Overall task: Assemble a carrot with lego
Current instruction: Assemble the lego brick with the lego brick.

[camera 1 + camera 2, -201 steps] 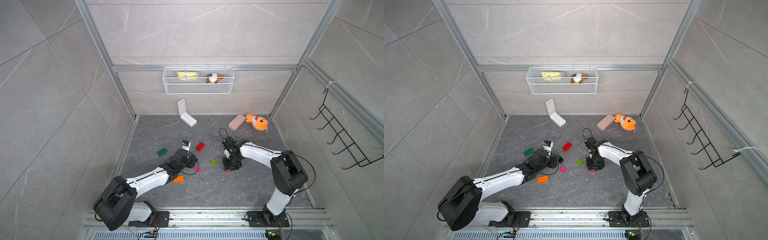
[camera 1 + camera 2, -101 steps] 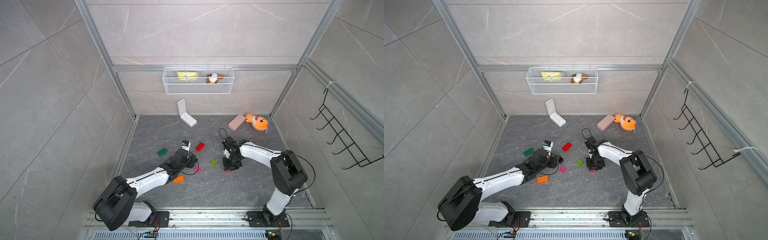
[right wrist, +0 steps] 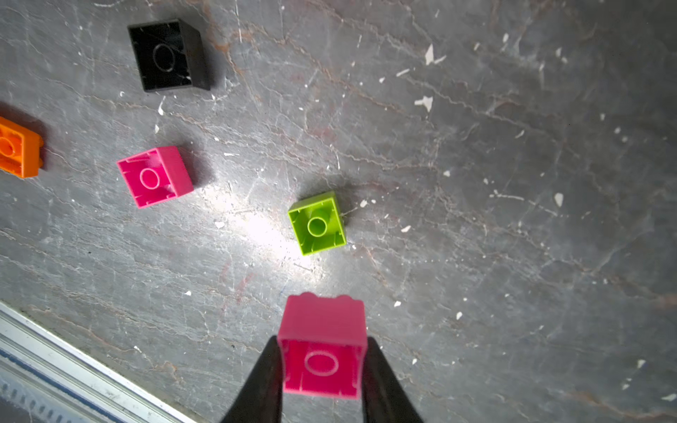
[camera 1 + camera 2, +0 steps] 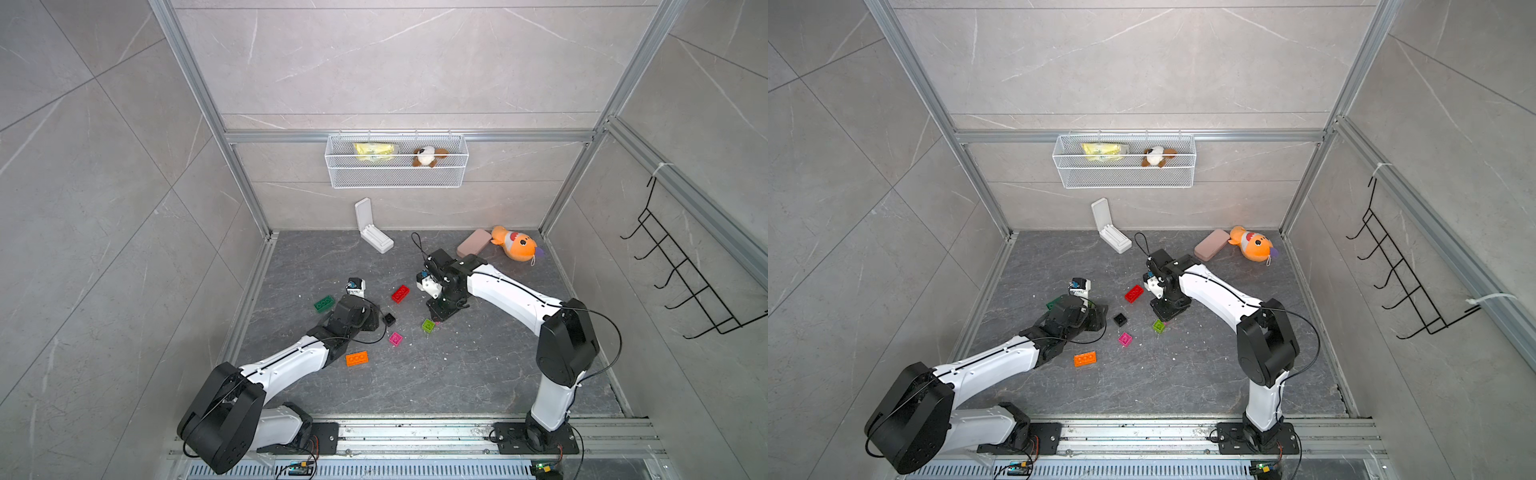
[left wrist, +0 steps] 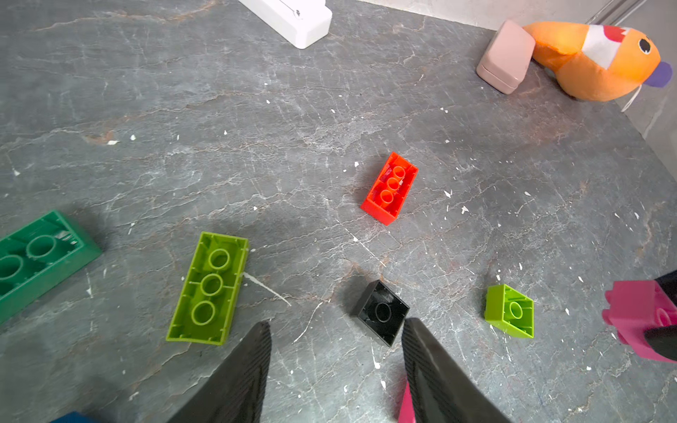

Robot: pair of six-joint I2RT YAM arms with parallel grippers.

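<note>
The lego (image 4: pixel 357 358) lies unassembled as glossy moulded-plastic bricks on the grey, vein-cracked stone bench (image 3: pixel 513 219), most turned hollow side up so their round inner tubes show. The right jaws are clamped on the flat sides of a square pink brick (image 3: pixel 322 351), its open underside facing the wrist camera and its studs pointing away, just beside the small lime square brick (image 3: pixel 317 223). Near that lime brick sit a loose pink square (image 3: pixel 154 177), a scuffed black square (image 3: pixel 166 55) and a red oblong (image 5: pixel 389 187); a lime oblong (image 5: pixel 208 289) and a dark green oblong (image 5: pixel 36 260) lie farther from it. The left jaws, ribbed and black, stand apart and grip nothing, near the black square.
</note>
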